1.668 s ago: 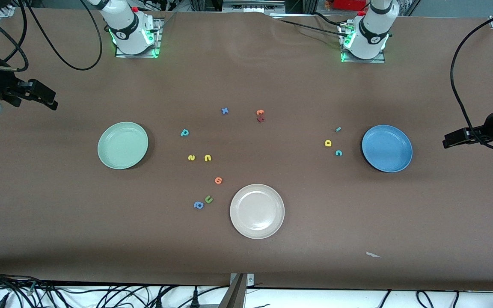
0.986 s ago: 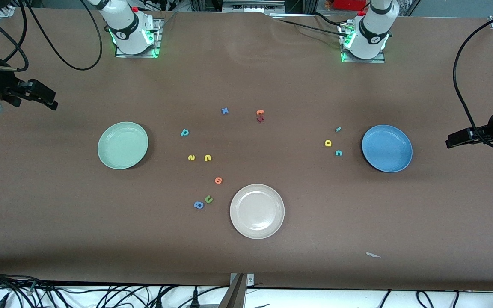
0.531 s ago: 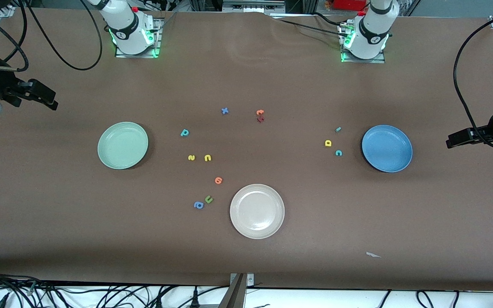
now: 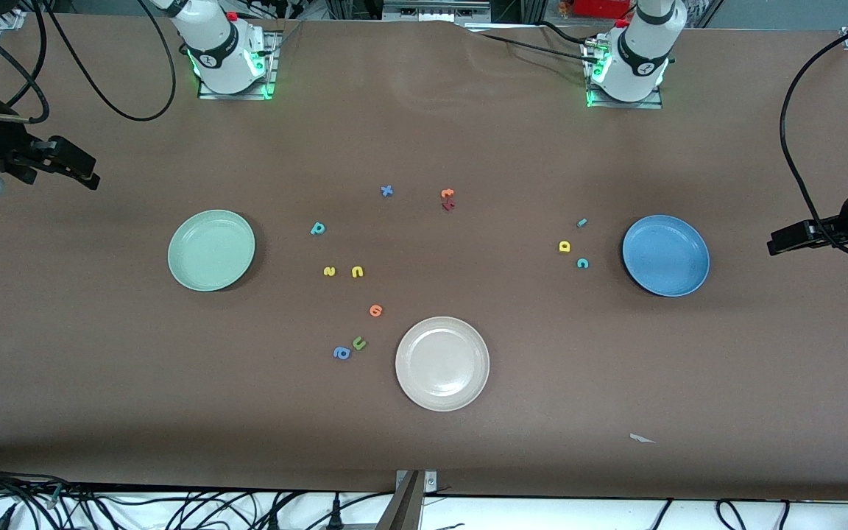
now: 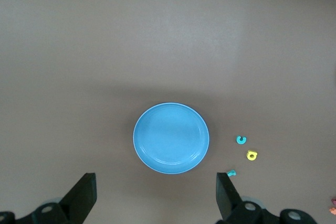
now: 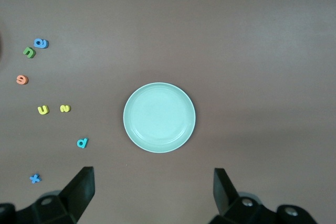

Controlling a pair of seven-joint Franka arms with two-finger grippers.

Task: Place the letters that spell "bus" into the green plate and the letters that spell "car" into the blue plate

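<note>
The green plate (image 4: 210,250) (image 6: 159,117) lies toward the right arm's end of the table. Beside it are the cyan b (image 4: 317,229) (image 6: 82,142), yellow m (image 4: 330,271) (image 6: 64,108) and yellow u (image 4: 357,271) (image 6: 43,110). The blue plate (image 4: 665,255) (image 5: 171,137) lies toward the left arm's end, with the yellow a (image 4: 564,246) (image 5: 252,155), cyan c (image 4: 582,263) (image 5: 241,140) and teal r (image 4: 581,222) (image 5: 231,172) beside it. My right gripper (image 4: 82,171) (image 6: 152,192) hangs open and empty, high over its table end. My left gripper (image 4: 781,241) (image 5: 156,198) is open and empty too, high beside the blue plate.
A cream-white plate (image 4: 442,363) sits nearest the front camera. An orange letter (image 4: 375,311), green u (image 4: 358,343) and blue a (image 4: 341,353) lie beside it. A blue x (image 4: 386,191) and orange and red letters (image 4: 447,199) lie toward the bases. A paper scrap (image 4: 641,439) lies near the front edge.
The left gripper drifted slightly outward toward its end of the table at first and has since held still. Right arm, plates and letters have not moved.
</note>
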